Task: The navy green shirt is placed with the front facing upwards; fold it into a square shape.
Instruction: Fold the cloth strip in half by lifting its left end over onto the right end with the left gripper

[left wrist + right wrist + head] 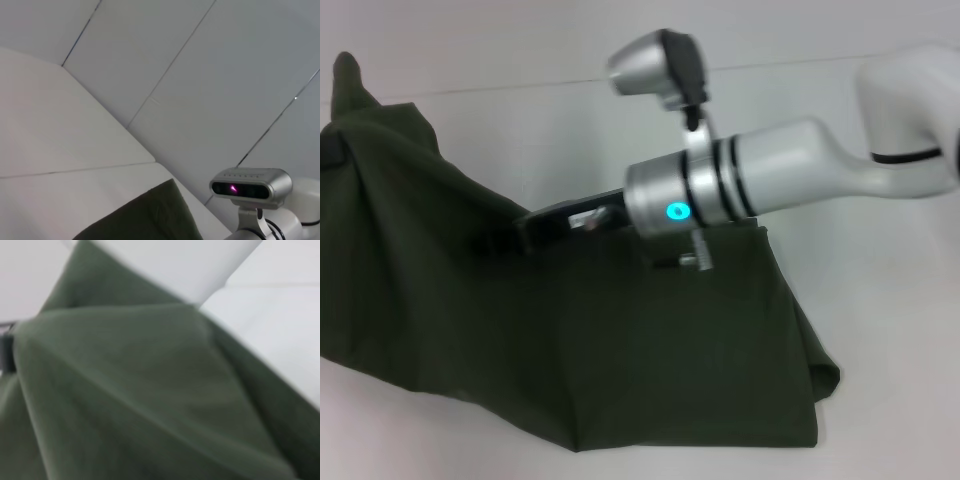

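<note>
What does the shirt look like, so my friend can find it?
Look at the white table. The navy green shirt is the big dark cloth heaped across it, under the right gripper. It is plain dark olive, rumpled into folds, with no letters showing.

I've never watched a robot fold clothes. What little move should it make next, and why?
Probably carry the cloth a bit further across, then lower it. The right claw reaches over the middle of the green shirt, which is only partly folded, with one end lifted at the far left. Whether the claw is gripping cloth can't be seen, so this is a guess.
</note>
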Tool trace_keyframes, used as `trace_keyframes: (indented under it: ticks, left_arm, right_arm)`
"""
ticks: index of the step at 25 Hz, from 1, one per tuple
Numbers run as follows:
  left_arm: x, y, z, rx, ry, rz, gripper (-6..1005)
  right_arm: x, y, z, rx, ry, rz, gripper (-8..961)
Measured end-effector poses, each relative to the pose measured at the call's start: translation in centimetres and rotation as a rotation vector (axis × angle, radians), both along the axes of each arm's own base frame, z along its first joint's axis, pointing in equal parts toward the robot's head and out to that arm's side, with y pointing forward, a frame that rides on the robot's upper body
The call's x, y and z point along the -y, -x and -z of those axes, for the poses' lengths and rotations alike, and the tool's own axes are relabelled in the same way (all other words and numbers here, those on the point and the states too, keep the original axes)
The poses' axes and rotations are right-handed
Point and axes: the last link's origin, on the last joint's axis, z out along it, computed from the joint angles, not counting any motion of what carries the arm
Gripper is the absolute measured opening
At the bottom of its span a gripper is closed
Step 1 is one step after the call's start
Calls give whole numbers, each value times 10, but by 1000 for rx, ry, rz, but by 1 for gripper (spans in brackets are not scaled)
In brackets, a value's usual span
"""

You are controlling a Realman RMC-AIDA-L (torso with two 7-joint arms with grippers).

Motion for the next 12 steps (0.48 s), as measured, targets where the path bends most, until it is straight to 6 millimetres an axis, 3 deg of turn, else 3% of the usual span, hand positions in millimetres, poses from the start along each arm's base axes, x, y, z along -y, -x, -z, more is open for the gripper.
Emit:
trace_keyframes:
  ticks: [4,7,12]
  left_arm:
    - [0,-1,0,10,-8,1,24]
    - [-1,-3,2,21,-5,4,23]
    - [-2,-10,6,72,-5,17,23]
  right_arm:
    - [-1,-29,-26,-96,-64,68,196]
    - [-2,-38,-36,-127,-89,87,279]
    - [-2,-60,-73,-232,-185,118,387]
